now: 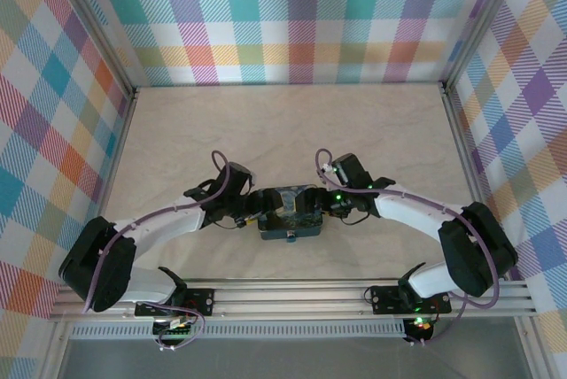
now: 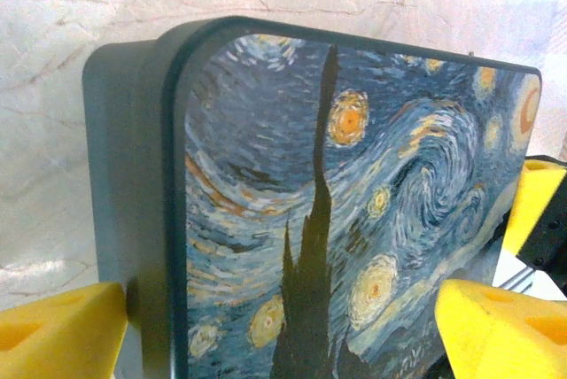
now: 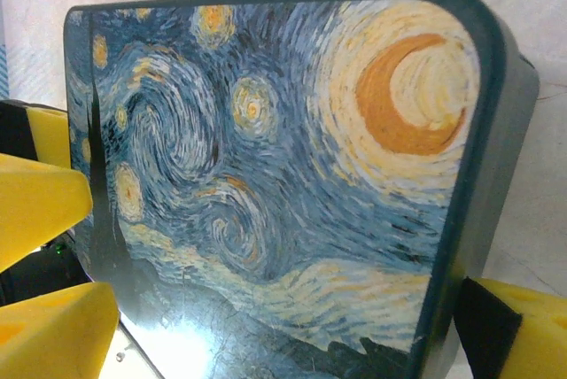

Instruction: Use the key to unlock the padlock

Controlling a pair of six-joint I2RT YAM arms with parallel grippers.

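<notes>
Overhead, a small dark tin (image 1: pixel 291 216) on marbled bench (image 1: pixel 266 122); close up, glossy swirled lid (image 2: pixel 354 202) between wide-spread foam left fingers (image 2: pixel 53 336), right fingers (image 3: pixel 536 335) (grip unclear).

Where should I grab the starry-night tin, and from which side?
Take the tin by its upright side walls, pads on opposite walls, coming in low from its left or right end. It lies flat, broad printed lid up, so only those straight walls offer parallel faces; the rounded corners would probably slip.
</notes>
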